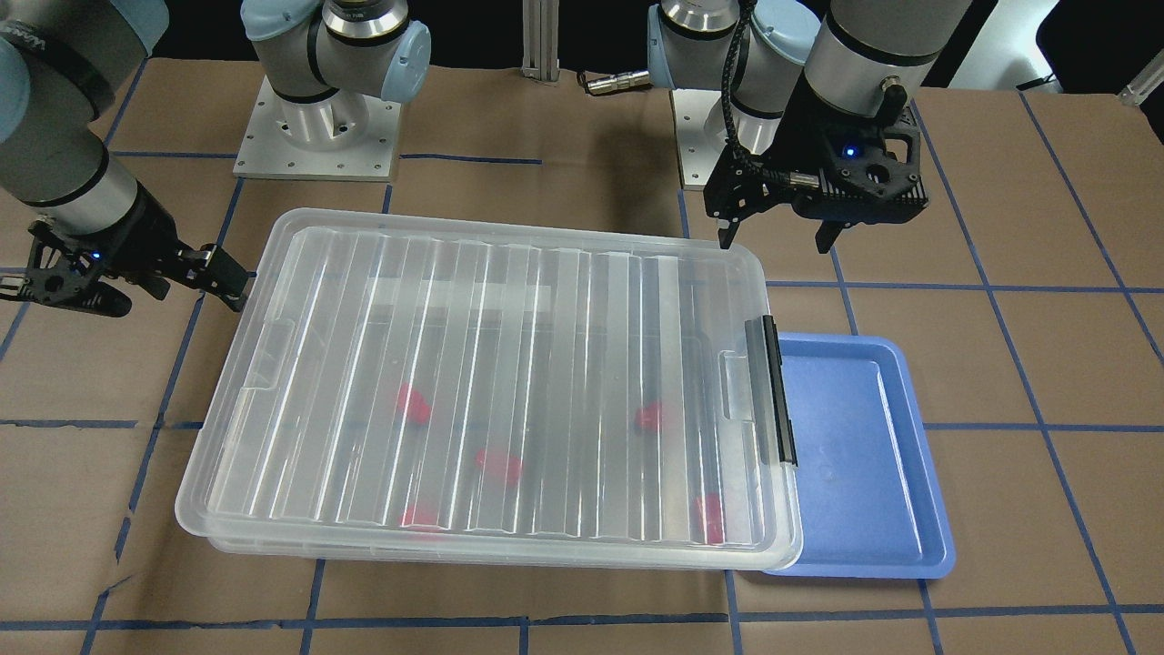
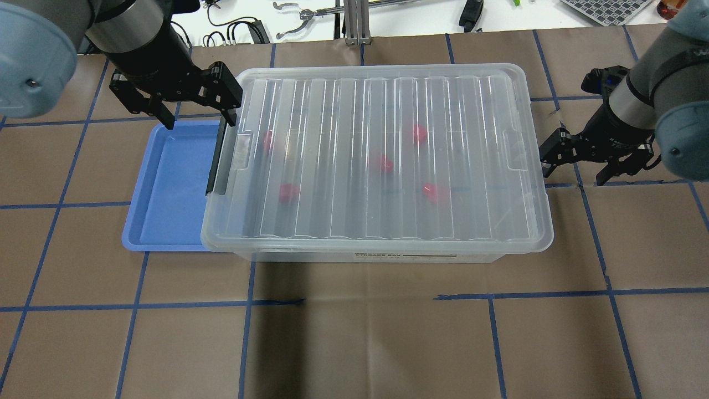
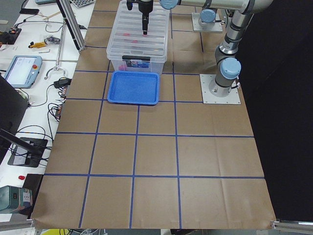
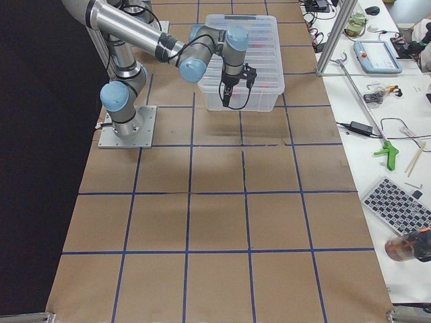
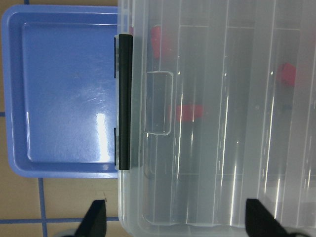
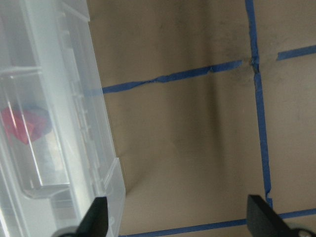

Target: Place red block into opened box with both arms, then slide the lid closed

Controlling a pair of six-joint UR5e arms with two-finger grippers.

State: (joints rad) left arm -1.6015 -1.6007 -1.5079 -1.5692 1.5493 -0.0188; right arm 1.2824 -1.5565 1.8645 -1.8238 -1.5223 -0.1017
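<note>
The clear box (image 2: 388, 256) stands mid-table with the ridged lid (image 2: 388, 100) lying flat over it. Several red blocks show blurred through the lid, among them one red block (image 2: 288, 192) near the black clip bar (image 2: 217, 160) and another (image 1: 498, 466) in the middle. My left gripper (image 2: 198, 117) hangs open above the clip-bar end of the lid, fingers (image 5: 94, 219) apart and holding nothing. My right gripper (image 2: 574, 173) is open beside the opposite short end, just clear of the lid's rim (image 6: 111, 182).
An empty blue tray (image 2: 166, 188) lies against the box's clip-bar end, partly under the lid's overhang. The table is brown paper with blue tape lines. Tools and cables lie on benches beyond the table edges.
</note>
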